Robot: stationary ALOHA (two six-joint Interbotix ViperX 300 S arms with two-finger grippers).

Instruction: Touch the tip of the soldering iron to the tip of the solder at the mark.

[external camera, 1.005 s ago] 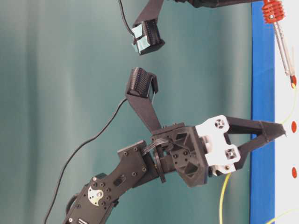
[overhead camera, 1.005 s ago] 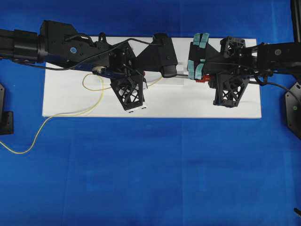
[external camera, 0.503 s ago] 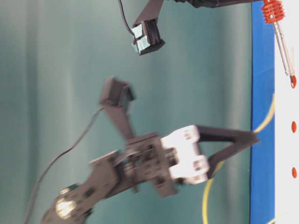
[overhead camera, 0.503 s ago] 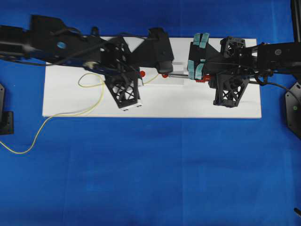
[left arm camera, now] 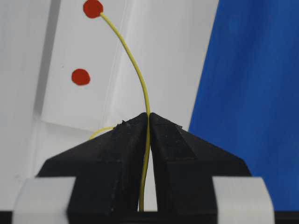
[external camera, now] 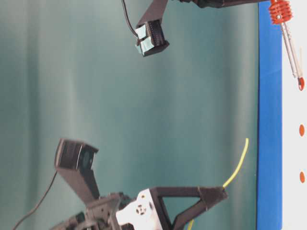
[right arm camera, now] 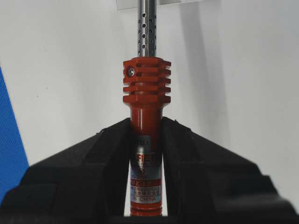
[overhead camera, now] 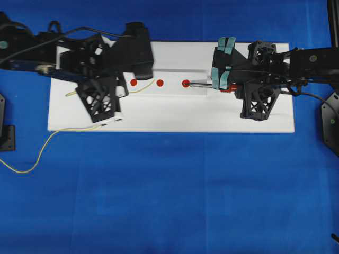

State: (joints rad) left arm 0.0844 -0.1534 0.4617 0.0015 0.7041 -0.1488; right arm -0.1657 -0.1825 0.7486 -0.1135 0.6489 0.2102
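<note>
The soldering iron slopes down to its tip over the white board. Its dark tip sits on the right-hand red mark. My right gripper is shut on its red handle; the shaft runs out of the top of that view. My left gripper is shut on the thin yellow solder. In the overhead view the solder's free end points right between the other two marks. The table-level view shows the left gripper and the solder raised off the board, well apart from the iron's tip.
Two more red marks sit left of the iron's tip. The rest of the solder trails off the board's left front corner across the blue table. Black mounts stand at the table's left and right edges.
My left arm has pulled back to the left and lifted, carrying the solder away from the iron's tip. All three marks now show. The right arm and the iron have not moved.
</note>
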